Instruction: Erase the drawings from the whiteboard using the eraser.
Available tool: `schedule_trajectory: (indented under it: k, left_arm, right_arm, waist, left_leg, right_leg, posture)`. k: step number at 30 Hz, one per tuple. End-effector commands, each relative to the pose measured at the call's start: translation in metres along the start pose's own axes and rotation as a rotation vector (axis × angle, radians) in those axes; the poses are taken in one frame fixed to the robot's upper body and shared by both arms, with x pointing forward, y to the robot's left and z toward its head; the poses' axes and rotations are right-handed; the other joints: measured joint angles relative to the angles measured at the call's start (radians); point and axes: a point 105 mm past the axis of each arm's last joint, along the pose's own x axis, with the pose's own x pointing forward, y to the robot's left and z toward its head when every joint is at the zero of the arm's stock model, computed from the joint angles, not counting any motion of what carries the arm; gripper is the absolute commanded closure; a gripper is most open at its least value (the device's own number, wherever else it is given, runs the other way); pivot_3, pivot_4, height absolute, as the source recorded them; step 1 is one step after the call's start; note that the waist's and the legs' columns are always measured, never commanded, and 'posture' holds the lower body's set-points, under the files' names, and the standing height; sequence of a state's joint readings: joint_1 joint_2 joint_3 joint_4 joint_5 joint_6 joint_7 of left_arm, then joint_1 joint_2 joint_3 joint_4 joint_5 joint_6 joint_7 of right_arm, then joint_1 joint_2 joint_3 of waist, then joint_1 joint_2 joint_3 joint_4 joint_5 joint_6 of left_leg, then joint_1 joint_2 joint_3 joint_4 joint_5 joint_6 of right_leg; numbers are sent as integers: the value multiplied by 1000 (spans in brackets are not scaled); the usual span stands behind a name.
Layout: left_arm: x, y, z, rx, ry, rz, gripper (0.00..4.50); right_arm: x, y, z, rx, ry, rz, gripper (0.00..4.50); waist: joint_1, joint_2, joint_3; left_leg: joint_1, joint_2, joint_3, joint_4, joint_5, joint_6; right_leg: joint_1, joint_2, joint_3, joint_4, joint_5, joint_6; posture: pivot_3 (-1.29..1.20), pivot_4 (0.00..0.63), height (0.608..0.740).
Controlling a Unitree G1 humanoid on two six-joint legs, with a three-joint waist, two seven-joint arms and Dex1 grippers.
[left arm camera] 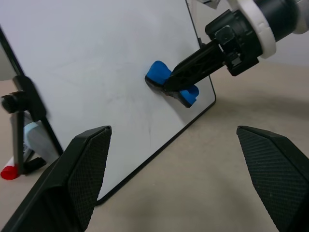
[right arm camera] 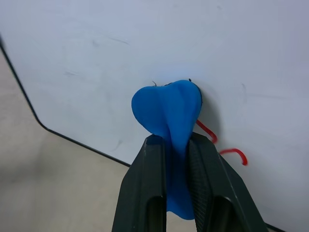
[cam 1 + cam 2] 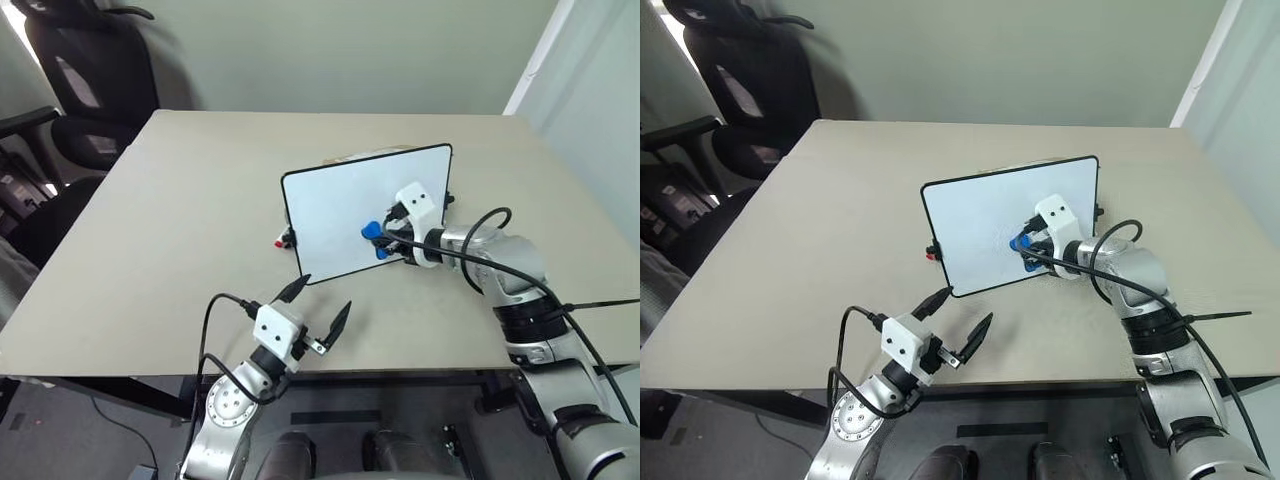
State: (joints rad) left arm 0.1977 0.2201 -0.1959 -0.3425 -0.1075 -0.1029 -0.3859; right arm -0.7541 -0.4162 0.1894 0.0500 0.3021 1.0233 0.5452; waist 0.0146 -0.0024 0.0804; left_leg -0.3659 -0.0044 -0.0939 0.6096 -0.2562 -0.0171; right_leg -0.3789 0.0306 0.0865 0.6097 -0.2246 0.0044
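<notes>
The whiteboard [image 3: 335, 205] stands propped up, leaning back, in the middle of the table [image 3: 160, 230]. My right gripper [image 2: 176, 141] is shut on the blue eraser [image 2: 166, 108], squeezing it, and presses it against the board's face low on its right side. Just beside the eraser, the drawings [image 2: 210, 134] show as two small red curved strokes; the eraser partly covers one. My left gripper [image 3: 326, 293] hangs open near the table's front edge, below the board's lower left corner, holding nothing. In the left wrist view the eraser [image 1: 161, 77] sits flat on the board.
A small red-tipped piece [image 3: 279, 242] sticks out by the board's left side knob. A black office chair [image 3: 85, 70] stands past the table's far left corner. Wall lies behind the table.
</notes>
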Motion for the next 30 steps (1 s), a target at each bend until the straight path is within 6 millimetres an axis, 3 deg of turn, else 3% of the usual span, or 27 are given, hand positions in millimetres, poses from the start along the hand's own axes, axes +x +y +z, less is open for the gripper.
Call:
schedule_trajectory:
  k: [1, 7, 11, 14, 21, 24, 26, 30]
  left_arm:
    - [0, 1, 15, 18, -52, 9, 0]
    - [0, 0, 16, 15, -54, 10, 0]
    - [-1, 0, 16, 16, -55, 9, 0]
    - [0, 1, 16, 17, -55, 8, 0]
    - [0, 4, 16, 19, -52, 3, 0]
    - [-1, 4, 16, 18, -50, -1, 0]
    - [-1, 4, 16, 19, -49, -2, 0]
    - [-2, 4, 16, 18, -48, 0, 0]
  right_arm:
    - [-1, -10, 1, -29, 12, -58, 3950]
    - [5, -11, -15, -27, 83, -63, 3950]
    - [7, -9, -15, -37, 93, -60, 3950]
    - [6, -9, -2, -55, 60, -57, 3950]
    - [1, 1, 50, -107, -62, -40, 3950]
    - [1, 7, 58, -122, -81, -26, 3950]
    - [5, 11, 53, -122, -66, -13, 3950]
    - [20, 11, 13, -85, 51, -9, 3950]
  waist:
    - [-2, 1, 0]
    - [-5, 1, 3]
    - [-5, 1, 4]
    - [-6, 1, 4]
    - [-22, 2, 6]
    - [-24, 2, 6]
    - [-23, 2, 6]
    - [-23, 2, 5]
  left_leg:
    - [1, 0, 0, 0, -2, -3]
    - [0, 0, 0, -2, -2, -5]
    - [-1, 0, 0, -2, -1, -6]
    - [-1, 0, 0, -2, 0, -7]
    - [-1, 0, 0, -2, 1, -7]
    - [0, 1, 0, -4, 1, -7]
    - [0, 1, 0, -5, 1, -7]
    - [0, 1, 0, -5, 1, -7]
  right_leg:
    - [-1, 0, 0, 0, -1, 3]
    - [-5, 0, 0, 1, -1, 4]
    - [-6, 0, 0, 1, 0, 3]
    - [-6, 0, 0, 0, 1, 2]
    - [-10, 0, 0, 0, 4, 4]
    - [-11, 0, 0, 0, 4, 4]
    - [-11, 0, 0, 0, 5, 3]
    - [-11, 0, 0, 0, 5, 2]
  posture:
    - [0, 150, 739]
    - [0, 150, 739]
    - [0, 150, 739]
    - [0, 150, 739]
    - [0, 150, 739]
    - [0, 150, 739]
    - [0, 150, 739]
    - [0, 150, 739]
